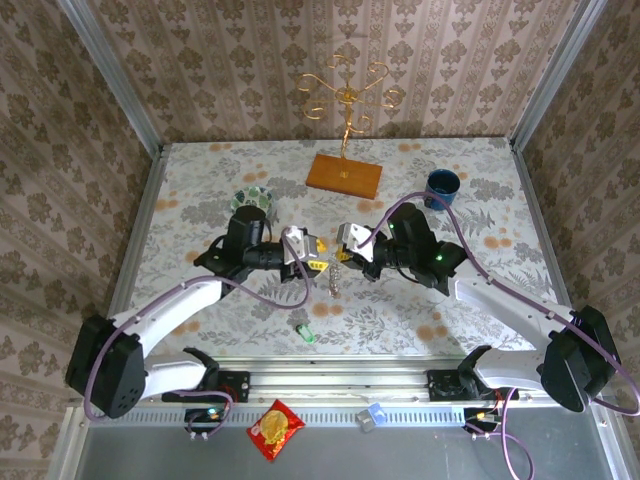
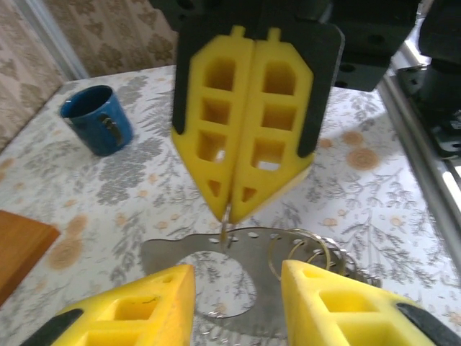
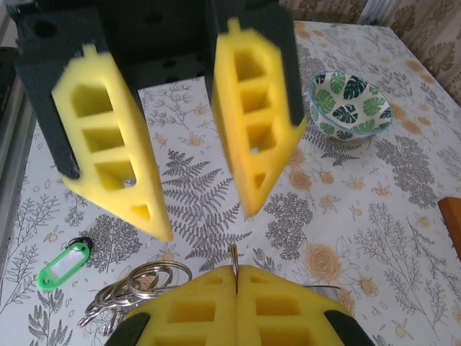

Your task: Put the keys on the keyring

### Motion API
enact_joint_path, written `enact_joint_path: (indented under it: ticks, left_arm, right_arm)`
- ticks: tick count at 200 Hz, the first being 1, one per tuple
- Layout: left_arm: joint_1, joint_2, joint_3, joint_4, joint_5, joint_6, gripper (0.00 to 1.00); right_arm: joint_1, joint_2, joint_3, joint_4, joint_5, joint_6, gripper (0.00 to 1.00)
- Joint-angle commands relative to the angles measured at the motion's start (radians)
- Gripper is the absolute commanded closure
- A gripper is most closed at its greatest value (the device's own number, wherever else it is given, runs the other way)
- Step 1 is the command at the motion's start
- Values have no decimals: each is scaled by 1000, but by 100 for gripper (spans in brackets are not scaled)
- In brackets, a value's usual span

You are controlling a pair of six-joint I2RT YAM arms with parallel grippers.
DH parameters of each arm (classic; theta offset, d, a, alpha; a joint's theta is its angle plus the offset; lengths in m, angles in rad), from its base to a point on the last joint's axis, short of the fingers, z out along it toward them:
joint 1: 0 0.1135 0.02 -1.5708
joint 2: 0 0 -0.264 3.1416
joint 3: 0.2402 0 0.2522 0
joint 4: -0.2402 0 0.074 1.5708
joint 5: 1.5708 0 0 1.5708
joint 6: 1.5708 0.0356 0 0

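The keyring hangs over the middle of the table between my two grippers. My right gripper is shut on its thin metal edge. From the left wrist it appears as a flat grey metal piece with small holes and a bunch of split rings. The rings also hang at the lower left in the right wrist view. My left gripper is partly open and closing just in front of the keyring, with nothing between its fingers. One green key tag lies flat on the table, nearer the front edge.
A patterned green-white bowl sits behind the left arm and a blue mug at the back right. A gold wire stand on a wooden base is at the back. A red snack packet lies off the table's front.
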Motion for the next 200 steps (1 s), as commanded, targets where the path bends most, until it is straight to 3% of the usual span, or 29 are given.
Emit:
enact_joint_path:
  ticks: [1,93,148,170,182,200]
  left_arm:
    - [1,15,26,-3,103,40,65]
    - [1,59,18,74,102,6,78]
    - [1,46,8,79,98,11,100]
    - [-1,22,-6,92,57,27,100]
    - [-8,-2,-20,97,18,51,100]
    - [-30,-40,-42,97,-57,107,100]
  right_arm:
    - [7,-27,-3,35,-38,-22,100]
    - [33,0,6,55,-66,-3,100]
    - [39,10,14,48,-57,-1,100]
    - [32,-37,-17,40,0,-14,73]
    - [25,-80,-52,39,49,-32,66]
    - [23,-128,-84,-10,136,-89,64]
